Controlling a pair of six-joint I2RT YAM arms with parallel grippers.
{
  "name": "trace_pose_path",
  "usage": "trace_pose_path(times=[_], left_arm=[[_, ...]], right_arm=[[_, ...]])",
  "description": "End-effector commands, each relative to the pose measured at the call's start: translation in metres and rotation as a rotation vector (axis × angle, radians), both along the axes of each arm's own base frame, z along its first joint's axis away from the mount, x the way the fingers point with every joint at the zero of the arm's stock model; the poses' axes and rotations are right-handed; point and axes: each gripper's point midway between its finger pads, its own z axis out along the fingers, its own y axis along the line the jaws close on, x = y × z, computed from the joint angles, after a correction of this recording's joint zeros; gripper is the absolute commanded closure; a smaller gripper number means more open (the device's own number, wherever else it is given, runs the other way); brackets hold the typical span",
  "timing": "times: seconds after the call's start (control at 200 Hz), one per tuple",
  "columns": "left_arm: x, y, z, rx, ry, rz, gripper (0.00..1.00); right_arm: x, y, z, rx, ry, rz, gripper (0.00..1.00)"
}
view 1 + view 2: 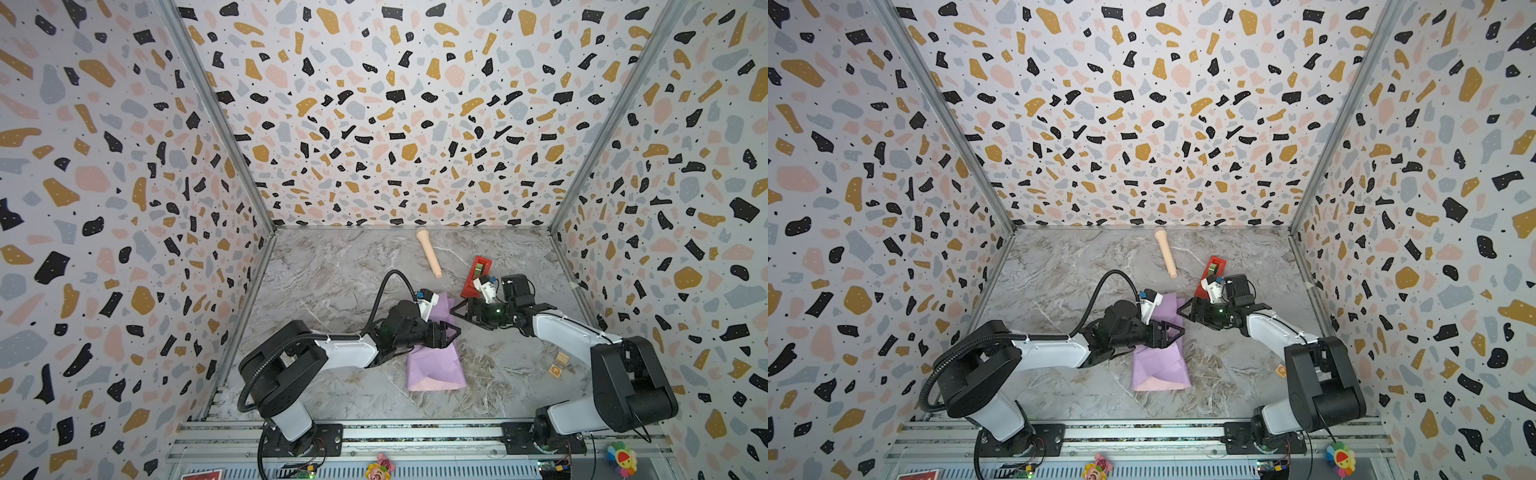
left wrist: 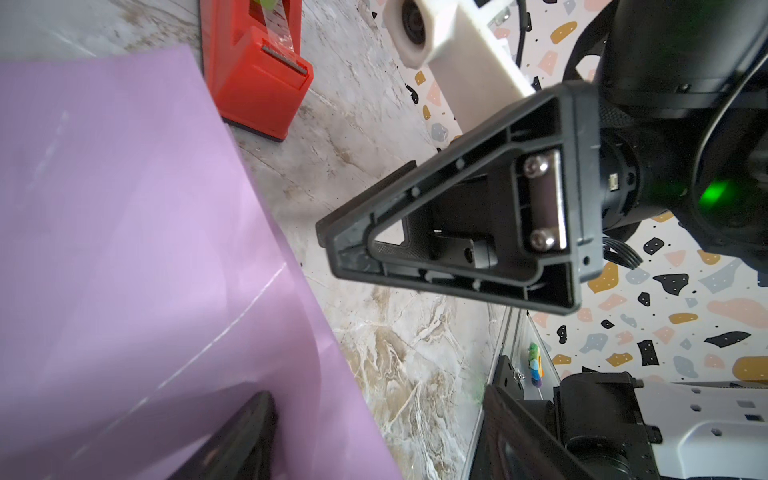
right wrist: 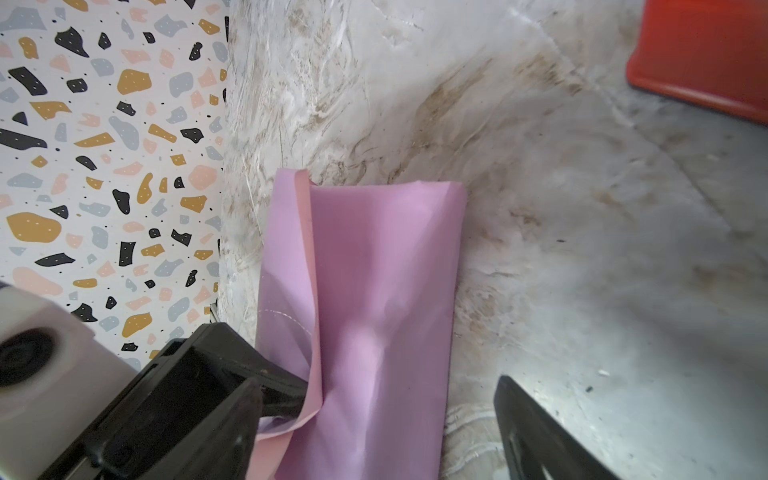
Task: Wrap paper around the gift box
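The paper (image 1: pixel 436 370) lies as a folded lilac bundle in the middle of the marble table, with a pale pink strip along its near end, seen in both top views (image 1: pixel 1160 370). It hides the gift box. My left gripper (image 1: pixel 452 333) hovers over the bundle's far half, open. In the left wrist view its fingers (image 2: pixel 232 440) stand wide apart, one against the lilac sheet (image 2: pixel 124 249). My right gripper (image 1: pixel 457 311) points left at the bundle's far right corner, open. The paper (image 3: pixel 374 311) lies below its spread fingers (image 3: pixel 540 436), untouched. A loose flap shows its pink underside beside the left gripper's finger.
A red tape dispenser (image 1: pixel 477 276) stands just behind my right gripper. Near the back wall lies a beige toy microphone (image 1: pixel 429 251). Small wooden blocks (image 1: pixel 559 363) sit at the right, by the right arm. Patterned walls close three sides; a metal rail (image 1: pixel 415 432) runs along the front.
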Motion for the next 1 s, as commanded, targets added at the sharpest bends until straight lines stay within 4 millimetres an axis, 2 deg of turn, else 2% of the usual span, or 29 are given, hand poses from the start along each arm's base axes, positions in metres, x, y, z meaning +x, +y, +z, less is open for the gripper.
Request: trace_pose_path(times=[0.0,0.11,0.2,0.355,0.601,0.706,0.996], left_arm=[[-0.012,0.015,-0.044,0.122,0.096,0.006,0.19],[-0.012,0.014,-0.044,0.125,0.095,0.002,0.19],[-0.013,0.014,-0.045,0.128,0.097,0.000,0.18],[-0.011,0.013,-0.041,0.128,0.087,0.006,0.18],[-0.004,0.012,-0.030,0.123,0.064,0.028,0.17],[0.000,0.013,-0.019,0.120,0.045,0.048,0.17],[0.015,0.021,0.024,0.122,-0.053,0.120,0.16]], right_arm=[[0.007,0.014,0.010,0.017,-0.029,0.035,0.11],[0.003,0.022,0.001,-0.001,-0.015,0.063,0.11],[0.002,0.021,-0.012,-0.028,0.007,0.063,0.11],[-0.005,0.012,-0.039,-0.094,0.051,0.064,0.12],[-0.011,-0.009,-0.064,-0.170,0.080,0.035,0.14],[-0.014,-0.012,-0.070,-0.183,0.088,0.034,0.15],[-0.019,-0.015,-0.076,-0.201,0.096,0.035,0.16]])
